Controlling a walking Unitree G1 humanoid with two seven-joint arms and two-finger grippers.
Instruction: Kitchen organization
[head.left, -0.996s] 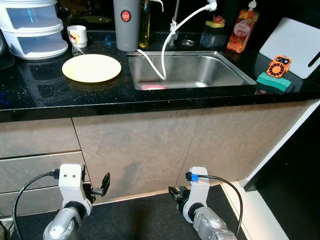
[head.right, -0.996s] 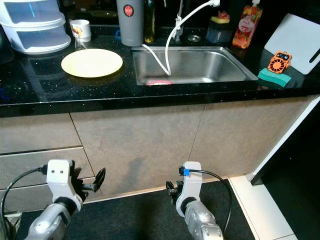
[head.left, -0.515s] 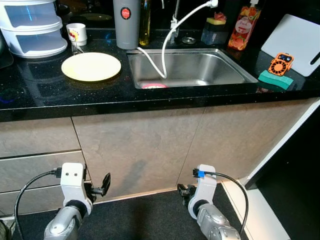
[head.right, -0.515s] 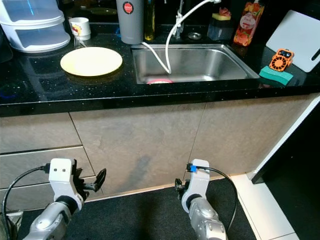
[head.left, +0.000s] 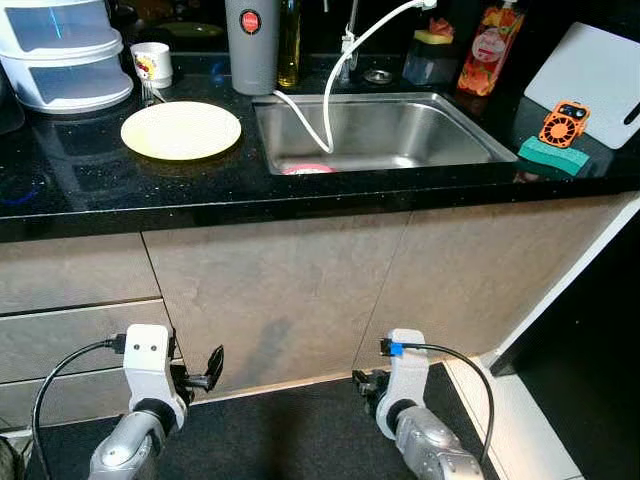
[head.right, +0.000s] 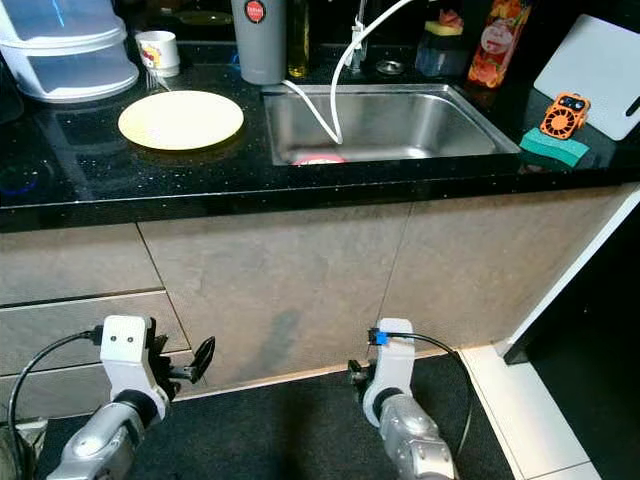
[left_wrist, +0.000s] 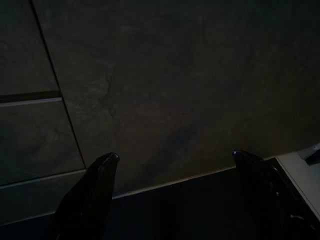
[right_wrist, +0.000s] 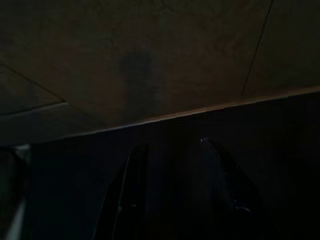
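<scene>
Raise your empty, spread left gripper to the round pale-yellow plate above it; your right gripper, slightly parted, hangs farther off.

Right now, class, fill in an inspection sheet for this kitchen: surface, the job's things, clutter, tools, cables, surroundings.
Surface: black speckled counter with a steel sink set in it.
Job's things: yellow plate left of the sink; white mug behind it; pink item in the sink.
Clutter: grey flask, oil bottle, red bottle, white cutting board, green sponge carrying an orange gadget, white drawer box.
Tools: left tool open, low before the cabinet; right tool open, also low.
Cables: white hose hanging into the sink.
Surroundings: beige cabinet fronts, dark floor.
</scene>
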